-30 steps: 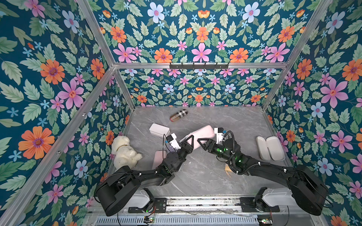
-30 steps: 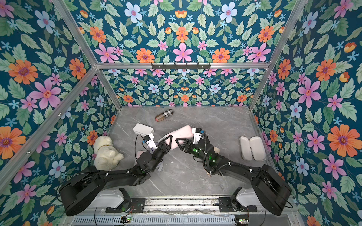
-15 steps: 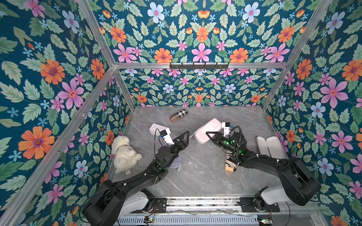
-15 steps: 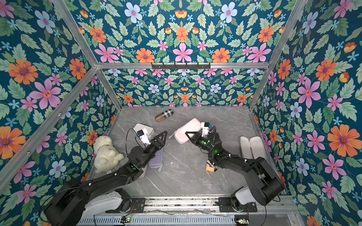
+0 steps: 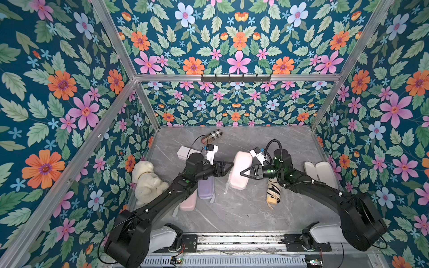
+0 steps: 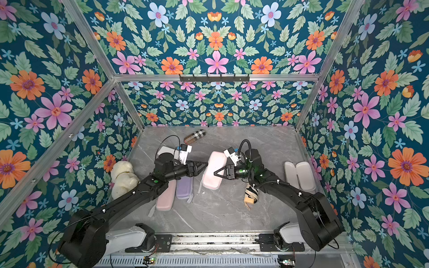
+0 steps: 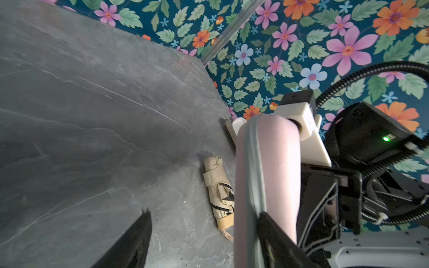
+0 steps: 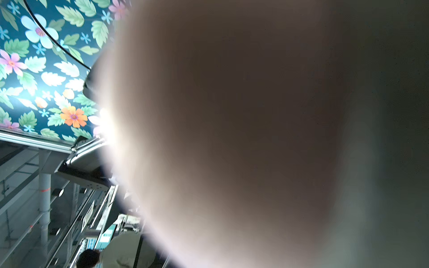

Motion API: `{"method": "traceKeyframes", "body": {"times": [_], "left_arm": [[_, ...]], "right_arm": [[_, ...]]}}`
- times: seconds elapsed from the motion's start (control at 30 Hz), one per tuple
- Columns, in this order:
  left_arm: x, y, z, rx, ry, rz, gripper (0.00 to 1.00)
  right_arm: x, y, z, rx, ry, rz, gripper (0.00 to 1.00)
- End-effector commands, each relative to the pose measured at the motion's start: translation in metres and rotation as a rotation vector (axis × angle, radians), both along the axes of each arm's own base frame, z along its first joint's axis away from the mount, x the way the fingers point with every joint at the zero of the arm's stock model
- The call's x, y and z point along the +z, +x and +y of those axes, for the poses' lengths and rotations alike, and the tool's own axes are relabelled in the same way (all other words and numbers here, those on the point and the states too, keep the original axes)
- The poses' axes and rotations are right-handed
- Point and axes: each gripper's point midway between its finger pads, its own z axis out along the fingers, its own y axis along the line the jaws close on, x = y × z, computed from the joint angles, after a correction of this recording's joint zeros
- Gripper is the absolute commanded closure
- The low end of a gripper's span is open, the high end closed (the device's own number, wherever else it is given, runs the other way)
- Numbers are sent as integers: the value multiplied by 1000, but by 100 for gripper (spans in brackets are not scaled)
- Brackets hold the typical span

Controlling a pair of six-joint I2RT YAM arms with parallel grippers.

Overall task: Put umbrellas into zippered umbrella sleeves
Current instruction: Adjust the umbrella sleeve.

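Note:
A closed pink umbrella sleeve hangs tilted above the table's middle, and my right gripper is shut on its right edge. That sleeve blurs out most of the right wrist view. My left gripper stands open at the sleeve's left side. One finger is against its grey zipper band. A cream umbrella with black markings lies under my right arm. A lavender sleeve and another pink sleeve lie under my left arm.
An open grey-beige sleeve lies by the right wall. A tan plaid roll lies at the back, a white box behind my left wrist, and a white plush toy at the left wall.
My left gripper let go of the pink sleeve and opened, while my right gripper closed on it. The sleeve has since swung lengthwise, and the left gripper has come back up to its side.

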Motion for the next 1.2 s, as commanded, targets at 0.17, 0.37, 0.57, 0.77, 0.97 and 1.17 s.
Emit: {"method": "traceKeyframes", "body": {"times": [0.17,0.37,0.57,0.77,0.97,1.17], "left_arm": [[19,-22,-22,-191,-154,11,35],[27,-17,-10,-166,-160,1,34],[26,-10,20,-64,-141,-12,26],[26,-15,14,-97,-199,-4,24],[33,-17,3,-149,-205,-8,28],[36,-22,-7,-202,-217,-4,51]], "right_arm": [[14,-29,20,216,46,-85,84],[11,-29,23,228,40,-67,85],[4,-19,13,176,17,-46,88],[14,-24,27,223,52,-42,89],[18,-30,40,278,72,-51,89],[20,-24,44,286,73,-52,84]]}}
